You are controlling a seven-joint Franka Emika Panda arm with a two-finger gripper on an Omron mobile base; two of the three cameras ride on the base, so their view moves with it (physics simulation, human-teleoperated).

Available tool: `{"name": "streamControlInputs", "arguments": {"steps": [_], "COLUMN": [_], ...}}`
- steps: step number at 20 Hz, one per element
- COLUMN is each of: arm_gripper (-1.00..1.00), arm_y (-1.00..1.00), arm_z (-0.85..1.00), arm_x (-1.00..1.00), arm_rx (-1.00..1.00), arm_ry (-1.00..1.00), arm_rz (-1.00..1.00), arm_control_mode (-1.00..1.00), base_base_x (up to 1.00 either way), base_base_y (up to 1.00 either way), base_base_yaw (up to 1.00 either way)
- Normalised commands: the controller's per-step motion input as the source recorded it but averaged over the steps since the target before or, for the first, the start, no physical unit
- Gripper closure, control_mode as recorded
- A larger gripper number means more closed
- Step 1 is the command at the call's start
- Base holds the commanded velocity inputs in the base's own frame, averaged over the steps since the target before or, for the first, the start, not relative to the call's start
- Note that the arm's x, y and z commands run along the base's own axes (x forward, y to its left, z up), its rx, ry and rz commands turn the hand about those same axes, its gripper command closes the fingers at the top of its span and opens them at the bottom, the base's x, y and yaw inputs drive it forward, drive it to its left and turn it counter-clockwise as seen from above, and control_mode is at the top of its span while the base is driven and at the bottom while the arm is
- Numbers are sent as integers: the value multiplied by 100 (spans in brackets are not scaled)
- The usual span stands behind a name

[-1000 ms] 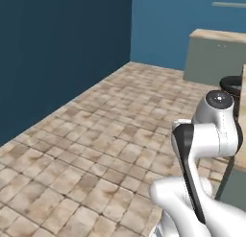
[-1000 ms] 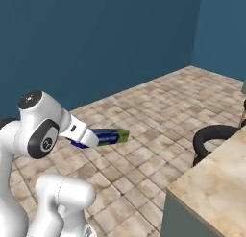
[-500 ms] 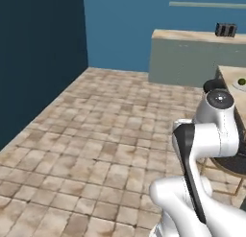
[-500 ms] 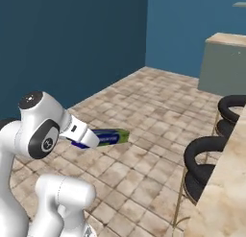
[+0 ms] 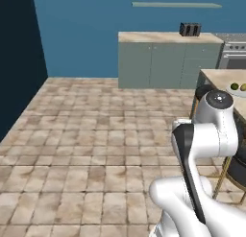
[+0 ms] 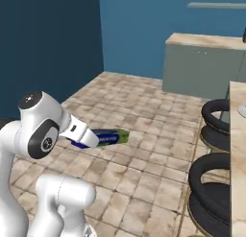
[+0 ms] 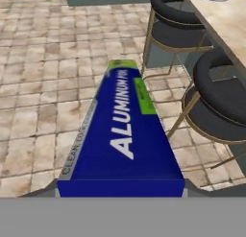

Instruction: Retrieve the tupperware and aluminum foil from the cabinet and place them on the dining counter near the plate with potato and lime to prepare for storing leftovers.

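The aluminum foil [image 7: 122,135], a long dark-blue carton with a yellow-green patch at its far end, is held level above the tiled floor. My gripper [image 7: 120,189] is shut on its near end, and the carton hides most of both fingers. From the right base view the aluminum foil [image 6: 108,136] juts out of the gripper [image 6: 91,139] toward the right. The dining counter [image 5: 218,78] has a beige marble top and carries a plate [image 5: 238,91] with a lime [image 5: 234,86]. That dining counter [image 7: 226,25] lies ahead and right of the carton. The tupperware and the cabinet are out of view.
Two black bar stools [image 6: 217,123] [image 6: 211,188] stand along the dining counter's side, also close to the carton's right as stools [image 7: 175,22] [image 7: 223,99]. A wall counter on grey-green base cabinets [image 5: 161,63] carries a toaster [image 5: 190,29]. Open tiled floor [image 5: 86,135] spreads left.
The whole picture has swung: the base has turned, bringing the wall counter, stools and dining counter into view. The foil stays in the gripper in the same pose.
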Motion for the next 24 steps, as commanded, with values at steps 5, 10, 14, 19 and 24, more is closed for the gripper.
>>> {"name": "streamControlInputs", "arguments": {"steps": [5, 10, 14, 19, 24], "arm_gripper": [100, 100, 100, 100, 100], "arm_y": [0, 0, 0, 0, 0], "arm_z": [0, 0, 0, 0, 0], "arm_x": [0, 0, 0, 0, 0], "arm_rx": [0, 0, 0, 0, 0], "arm_ry": [0, 0, 0, 0, 0], "arm_rz": [0, 0, 0, 0, 0], "arm_control_mode": [100, 100, 100, 100, 100], "base_base_x": [84, 82, 83, 86, 77], "base_base_y": [29, 21, 21, 25, 23], "base_base_yaw": [-49, -49, -49, -48, -50]}}
